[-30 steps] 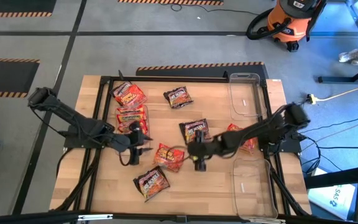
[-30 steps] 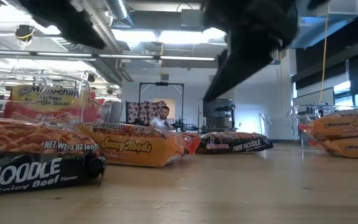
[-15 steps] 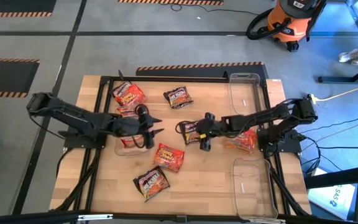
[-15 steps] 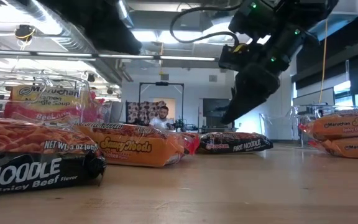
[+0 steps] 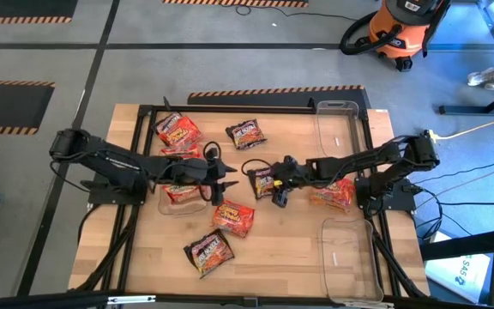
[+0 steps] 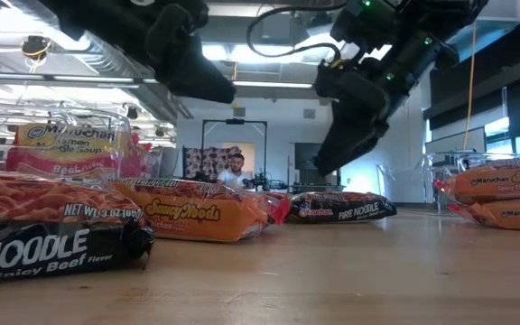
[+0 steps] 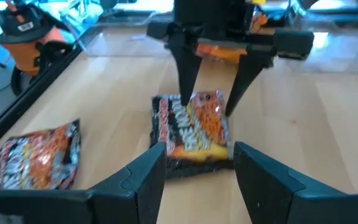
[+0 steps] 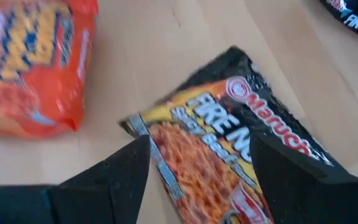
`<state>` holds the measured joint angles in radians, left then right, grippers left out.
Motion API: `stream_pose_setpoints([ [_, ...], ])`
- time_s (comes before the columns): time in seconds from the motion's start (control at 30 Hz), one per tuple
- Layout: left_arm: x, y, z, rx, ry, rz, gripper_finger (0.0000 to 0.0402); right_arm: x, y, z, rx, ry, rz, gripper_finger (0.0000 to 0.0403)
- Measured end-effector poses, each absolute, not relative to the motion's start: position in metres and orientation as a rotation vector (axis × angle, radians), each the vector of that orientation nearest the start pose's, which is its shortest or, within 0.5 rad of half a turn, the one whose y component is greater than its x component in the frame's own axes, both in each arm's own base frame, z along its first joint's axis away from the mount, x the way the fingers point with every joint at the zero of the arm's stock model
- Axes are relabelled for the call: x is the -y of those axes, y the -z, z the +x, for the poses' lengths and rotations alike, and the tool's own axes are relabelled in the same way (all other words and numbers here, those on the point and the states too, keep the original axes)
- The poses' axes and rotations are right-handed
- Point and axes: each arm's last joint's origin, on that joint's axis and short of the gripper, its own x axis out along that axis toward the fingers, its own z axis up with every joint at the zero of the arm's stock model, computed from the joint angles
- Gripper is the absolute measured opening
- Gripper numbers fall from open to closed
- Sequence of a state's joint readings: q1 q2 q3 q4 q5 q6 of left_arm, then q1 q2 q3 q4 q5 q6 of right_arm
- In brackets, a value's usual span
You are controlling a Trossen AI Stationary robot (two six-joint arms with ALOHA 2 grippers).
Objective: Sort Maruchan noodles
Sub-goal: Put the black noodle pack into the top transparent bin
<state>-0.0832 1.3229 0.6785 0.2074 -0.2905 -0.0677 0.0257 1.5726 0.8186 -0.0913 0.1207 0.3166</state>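
Observation:
A dark Fire Noodle packet [image 5: 265, 178] [image 7: 191, 127] [image 8: 229, 149] lies flat at the table's middle. My left gripper [image 5: 227, 182] [image 7: 197, 171] hovers open just left of it, pointing at it. My right gripper [image 5: 278, 194] [image 8: 197, 171] hangs open above the packet's right end, with its fingers [image 7: 188, 74] on either side of it and clear of the wood. More Maruchan noodles lie flat around it. These are an orange packet [image 5: 232, 217], a dark one [image 5: 210, 251] near the front, and a red packet [image 5: 178, 130] and a dark one [image 5: 247, 134] at the back.
A clear bin [image 5: 183, 190] with packets stands under my left arm. Two more clear bins stand at the right, one far [image 5: 336, 129] and one near [image 5: 346, 257]. Orange packets [image 5: 333, 193] lie below my right arm. A black frame [image 5: 230, 108] runs around the table.
My left gripper has swept toward the table's right edge, up to the dark packet in the middle, and stays open. My right gripper has gone from beside the orange packet toward the far edge, over the dark packet's right end. It rolled as it went, and is still moving.

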Motion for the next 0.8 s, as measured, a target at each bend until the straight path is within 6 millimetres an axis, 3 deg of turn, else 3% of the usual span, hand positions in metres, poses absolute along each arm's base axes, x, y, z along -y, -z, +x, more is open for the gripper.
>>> stream_pose_setpoints([
  [0.23, 0.015, -0.205, 0.289, -0.396, -0.175, -0.003, 0.0180, 0.001, -0.177, 0.307, -0.832, 0.194, 0.260, 0.0255],
  [0.4, 0.015, -0.192, 0.307, -0.370, -0.145, -0.025, 0.0180, 0.028, -0.181, 0.302, -0.941, 0.270, 0.191, 0.0255],
  [0.6, 0.012, -0.195, 0.342, -0.420, -0.100, -0.084, 0.0180, 0.054, -0.181, 0.281, -1.111, 0.313, 0.161, 0.0255],
  [0.8, 0.013, -0.177, 0.370, -0.517, -0.104, -0.083, 0.0180, 0.050, -0.171, 0.267, -1.207, 0.218, 0.238, 0.0255],
])
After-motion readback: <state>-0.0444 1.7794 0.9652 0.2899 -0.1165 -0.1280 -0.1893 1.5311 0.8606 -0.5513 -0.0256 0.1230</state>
